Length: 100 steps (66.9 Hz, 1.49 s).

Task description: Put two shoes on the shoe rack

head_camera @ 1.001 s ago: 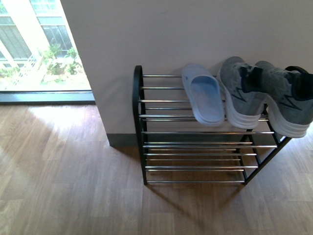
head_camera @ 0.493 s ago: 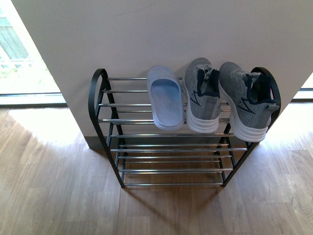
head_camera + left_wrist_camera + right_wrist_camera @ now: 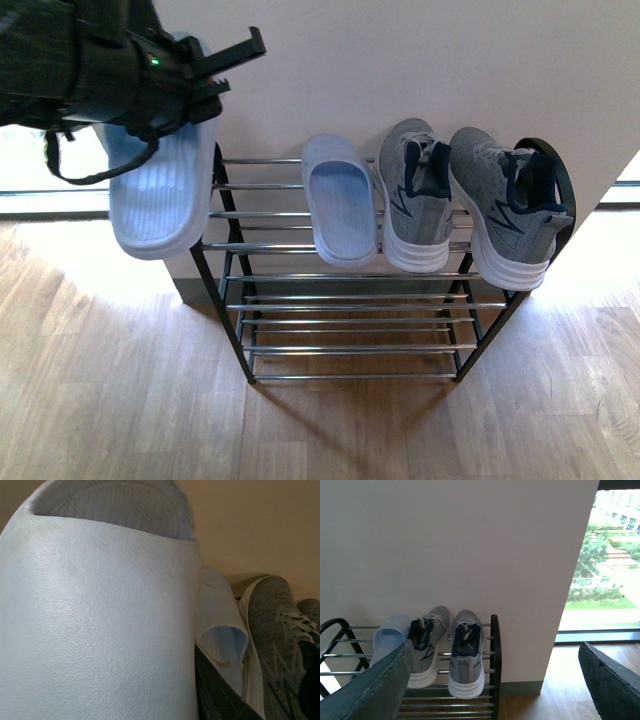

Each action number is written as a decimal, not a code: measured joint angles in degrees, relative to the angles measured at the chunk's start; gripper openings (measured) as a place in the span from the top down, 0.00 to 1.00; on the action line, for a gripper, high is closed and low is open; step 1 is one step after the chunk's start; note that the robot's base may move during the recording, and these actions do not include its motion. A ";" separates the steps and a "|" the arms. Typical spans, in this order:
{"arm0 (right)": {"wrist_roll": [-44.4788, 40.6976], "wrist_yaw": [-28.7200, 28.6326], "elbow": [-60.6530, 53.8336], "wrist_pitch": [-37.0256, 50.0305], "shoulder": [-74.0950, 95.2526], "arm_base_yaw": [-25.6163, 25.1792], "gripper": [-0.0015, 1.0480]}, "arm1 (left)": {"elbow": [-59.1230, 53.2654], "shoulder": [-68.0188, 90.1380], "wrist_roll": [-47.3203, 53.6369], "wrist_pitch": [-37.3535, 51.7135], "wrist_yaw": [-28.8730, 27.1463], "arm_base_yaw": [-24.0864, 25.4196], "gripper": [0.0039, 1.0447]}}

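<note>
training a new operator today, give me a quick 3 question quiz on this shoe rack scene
1. True or false: both sneakers are on the rack's top shelf.
2. How many slides are on the rack right now?
3. Multiple choice: where is the second slide? A) on the floor B) held up by the left tool, left of the rack C) on the bottom shelf

Key
1. True; they stand side by side at the right end.
2. One, just left of the sneakers.
3. B; it hangs in the air, not yet on any shelf. The right tool is open and holds nothing.
</note>
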 joint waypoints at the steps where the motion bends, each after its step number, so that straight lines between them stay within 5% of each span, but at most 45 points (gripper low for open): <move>1: 0.00 0.00 0.00 0.00 0.00 0.00 0.09 | 1.86 1.81 -0.59 -0.52 0.42 0.00 0.98; 34: 0.00 0.00 0.00 0.00 0.00 0.00 0.09 | 29.75 27.36 -3.04 -7.54 5.62 0.52 0.98; 79: 0.00 0.00 0.00 0.00 0.00 0.00 0.09 | 40.19 34.97 -3.30 -14.91 6.78 -1.73 0.98; 100: 0.00 0.00 0.00 0.00 0.00 0.00 0.09 | 34.32 31.56 -0.26 -14.47 3.26 -1.81 0.44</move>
